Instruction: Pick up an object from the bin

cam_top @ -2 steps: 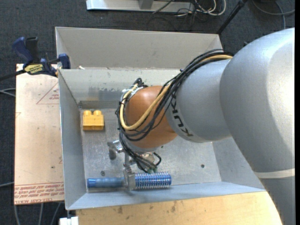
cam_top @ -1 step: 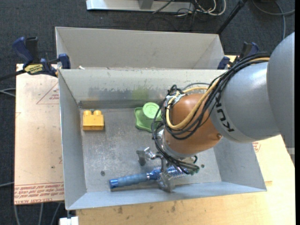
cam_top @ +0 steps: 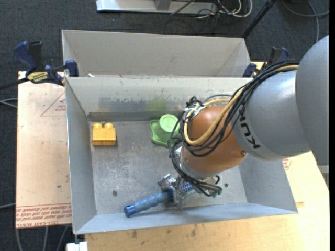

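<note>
A blue stick-like tool point(cam_top: 144, 204) with a rounded tip lies near the bin's front wall, pointing left. My gripper point(cam_top: 175, 188) is low over its right end, mostly hidden under the orange wrist cover. Just left of the cover, a light green piece point(cam_top: 163, 128) with a round top rests in the middle of the floor. At the back left stands a yellow toy brick point(cam_top: 103, 133) with two studs.
The arm and its orange cover with cables take up the right half of the bin. Bare floor lies between the yellow brick and the blue tool on the left.
</note>
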`<state>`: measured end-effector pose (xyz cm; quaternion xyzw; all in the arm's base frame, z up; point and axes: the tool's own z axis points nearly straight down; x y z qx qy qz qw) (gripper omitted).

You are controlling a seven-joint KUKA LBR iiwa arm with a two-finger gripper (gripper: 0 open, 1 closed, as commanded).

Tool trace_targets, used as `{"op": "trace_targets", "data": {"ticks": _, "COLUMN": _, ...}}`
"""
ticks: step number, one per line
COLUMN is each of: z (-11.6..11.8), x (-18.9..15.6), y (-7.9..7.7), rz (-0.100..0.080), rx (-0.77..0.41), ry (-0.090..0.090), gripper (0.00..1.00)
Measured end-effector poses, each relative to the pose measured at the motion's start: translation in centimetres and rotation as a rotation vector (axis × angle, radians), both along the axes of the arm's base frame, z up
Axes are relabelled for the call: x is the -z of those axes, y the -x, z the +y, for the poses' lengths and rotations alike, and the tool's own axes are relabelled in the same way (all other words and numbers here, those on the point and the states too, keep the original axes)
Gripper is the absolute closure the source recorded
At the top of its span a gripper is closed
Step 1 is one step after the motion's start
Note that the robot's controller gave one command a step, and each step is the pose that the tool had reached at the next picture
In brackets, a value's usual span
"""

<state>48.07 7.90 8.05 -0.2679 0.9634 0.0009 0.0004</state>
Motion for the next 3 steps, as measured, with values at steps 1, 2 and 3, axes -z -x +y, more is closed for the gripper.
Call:
{"op": "trace_targets", "data": {"ticks": 1, "z": 3.6, "x": -2.1, "y": -1.4, "rz": -0.002, "rx": -0.142, "ry": 0.0, "gripper": 1.0}}
{"op": "trace_targets", "data": {"ticks": 2, "z": 0.2, "x": 1.2, "y": -0.6, "rz": 0.002, "rx": -0.067, "ry": 0.001, "gripper": 1.0}}
{"op": "trace_targets", "data": {"ticks": 3, "z": 2.3, "x": -15.2, "y": -3.6, "rz": -0.011, "rx": -0.145, "ry": -0.001, "gripper": 1.0}}
